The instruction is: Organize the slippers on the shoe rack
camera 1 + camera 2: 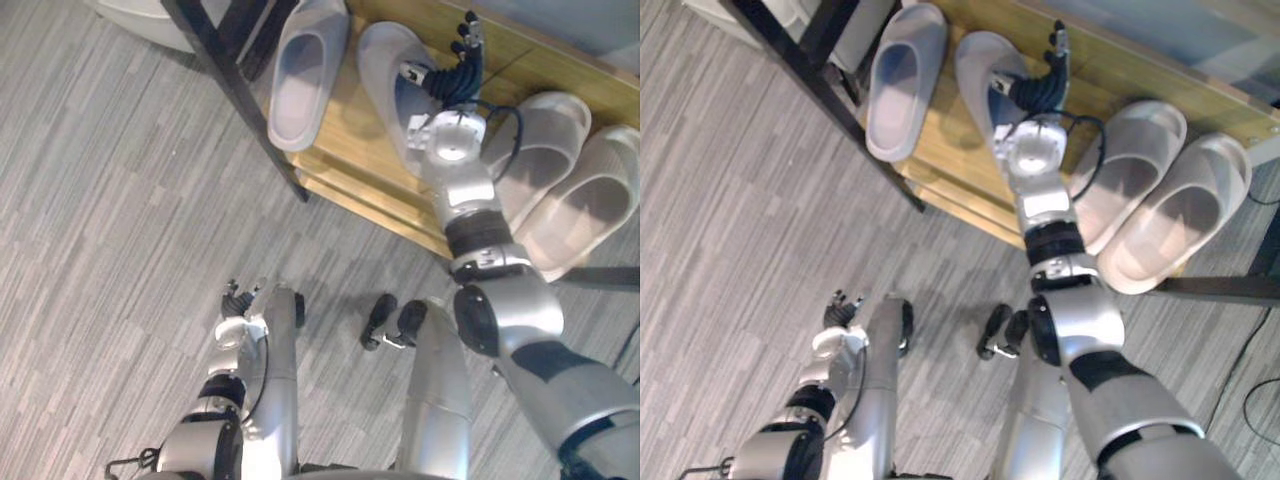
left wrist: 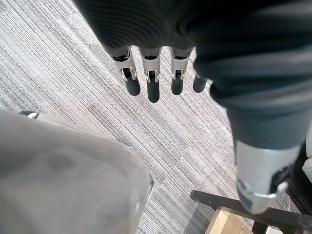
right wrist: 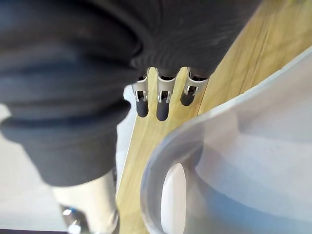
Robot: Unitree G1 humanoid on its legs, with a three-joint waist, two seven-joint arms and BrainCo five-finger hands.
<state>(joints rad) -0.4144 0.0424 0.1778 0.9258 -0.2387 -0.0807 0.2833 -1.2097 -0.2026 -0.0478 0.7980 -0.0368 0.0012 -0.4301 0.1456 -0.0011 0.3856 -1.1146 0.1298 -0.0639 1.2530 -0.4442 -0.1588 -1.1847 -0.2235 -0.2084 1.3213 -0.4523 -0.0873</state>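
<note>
The left hand (image 2: 152, 80) hung with fingers straight and relaxed above grey striped carpet (image 2: 58, 63). Beyond it stood the shoe rack (image 2: 229, 202), its dark bar above a pale wooden shelf (image 2: 223, 225).

Grey carpet (image 1: 120, 200) — fine pale stripes

On the rack (image 1: 365, 150), the right hand (image 1: 452, 78) hides the side of the second slipper (image 1: 385, 55); the end slipper (image 1: 595, 200) is clipped by the edge, and the rack's back is cut off too.
</note>
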